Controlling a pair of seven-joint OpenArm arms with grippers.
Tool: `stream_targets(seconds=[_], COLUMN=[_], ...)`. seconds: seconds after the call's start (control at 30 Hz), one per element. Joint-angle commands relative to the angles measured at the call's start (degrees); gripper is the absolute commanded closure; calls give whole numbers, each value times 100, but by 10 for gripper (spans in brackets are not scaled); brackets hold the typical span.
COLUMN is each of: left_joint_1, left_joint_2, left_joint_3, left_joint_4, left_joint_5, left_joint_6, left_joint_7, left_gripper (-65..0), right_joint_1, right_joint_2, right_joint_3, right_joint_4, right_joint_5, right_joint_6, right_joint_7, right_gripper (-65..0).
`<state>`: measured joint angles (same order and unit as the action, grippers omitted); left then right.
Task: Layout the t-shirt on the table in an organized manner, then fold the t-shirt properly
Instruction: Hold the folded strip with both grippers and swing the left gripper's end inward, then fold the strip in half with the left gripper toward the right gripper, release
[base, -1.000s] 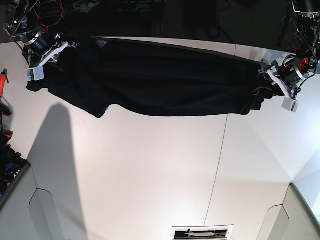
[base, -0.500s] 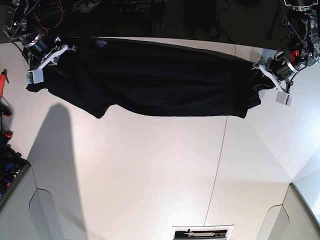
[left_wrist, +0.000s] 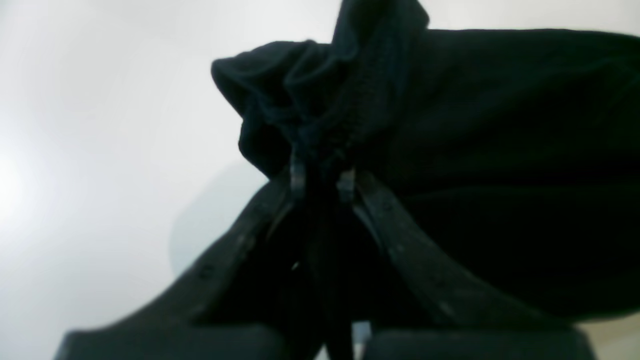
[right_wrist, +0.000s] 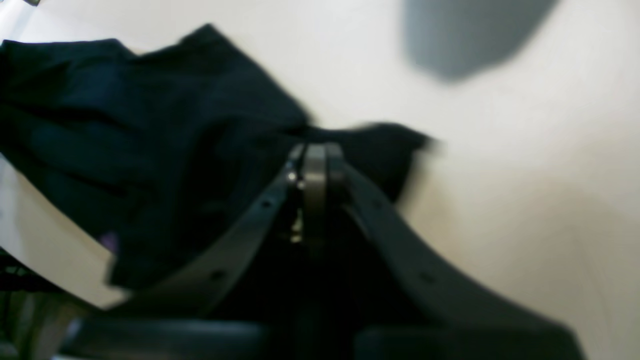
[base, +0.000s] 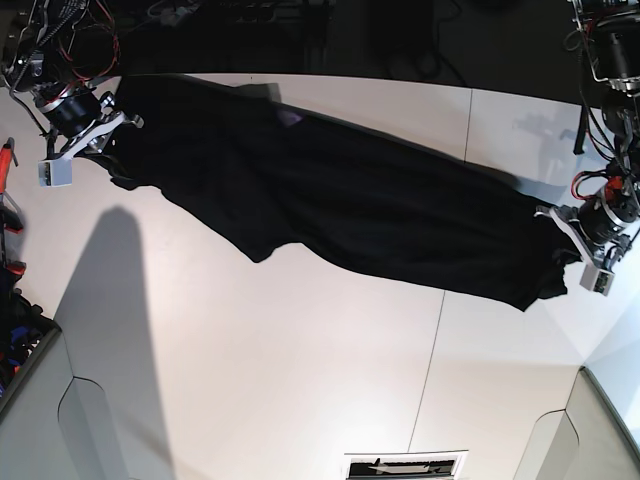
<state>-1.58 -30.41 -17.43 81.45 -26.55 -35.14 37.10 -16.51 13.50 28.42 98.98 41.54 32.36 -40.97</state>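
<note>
Layout stage, no fold made. T-shirt (base: 340, 200) stretched diagonally across table (base: 300, 380), bunched lengthwise (sleeves not spread). Left gripper (left_wrist: 320, 180) pinches cloth at one end; right gripper (right_wrist: 312, 160) closed, apparently on opposite end, blurred view.

Black t-shirt (base: 350, 200) bearing a small purple patch (base: 288, 119) near its far edge. White table (base: 300, 380) crossed by a thin dark seam line (base: 432, 350). Grey shadow (base: 120, 300) toward the table's left edge.
</note>
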Motion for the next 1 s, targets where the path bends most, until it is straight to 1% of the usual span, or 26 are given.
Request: stream_targets(seconds=[0.0,0.1,0.2,0.27,0.3,0.43,0.5,0.57,0.6,0.63,0.67,0.7,0.73,0.8,0.83,0.87,0.97], left_joint_1=[-155,-175,-44,120,210,463,496,492,490,490,490,476,470,476,479,481,507], left_joint_2=[-223,-404,-417,-417,-413,-229,-48,177,308,446,573,686,782,918,981,1036,1117], left_joint_3=[-48,-48,-35,81,173,745,1119,1451,1578,1681,1759,1827,1882,1958,1980,1989,2055], left_joint_4=[136,581,1191,1580,1751,2306,2490,2516,2507,2490,2448,2402,2345,2232,2173,2109,1971], left_joint_5=[-94,-275,-737,-1110,-1187,-1252,-1217,-1054,-909,-765,-645,-568,-531,-542,-560,-619,-800], left_joint_6=[15,-4,-7,-120,-184,-225,-223,-219,-216,-216,-214,-214,-214,-214,-216,-216,-219], left_joint_7=[-107,2,317,389,391,433,435,428,426,426,424,417,404,380,380,385,400], left_gripper=[0,0,0,0,0,0,0,0,0,-10,-41,-91,-157,-302,-353,-378,-380], right_joint_1=[66,92,90,90,90,90,90,87,79,79,79,79,76,76,74,72,-11], right_joint_2=[74,76,74,66,61,63,63,61,61,61,61,63,61,61,61,61,61], right_joint_3=[39,39,39,39,39,39,42,46,55,70,90,107,125,131,131,131,131], right_joint_4=[101,101,101,101,101,101,101,101,101,101,101,101,101,101,98,98,90], right_joint_5=[105,92,92,101,107,142,256,378,439,507,562,595,605,586,568,516,433], right_joint_6=[46,46,46,46,46,50,98,105,105,105,107,105,105,105,105,103,92], right_joint_7=[94,87,57,42,39,35,22,-2,-52,-122,-188,-225,-238,-238,-245,-260,-258], right_gripper=[0,0,0,0,0,0,0,0,-30,-96,-156,-207,-250,-324,-354,-377,-412])
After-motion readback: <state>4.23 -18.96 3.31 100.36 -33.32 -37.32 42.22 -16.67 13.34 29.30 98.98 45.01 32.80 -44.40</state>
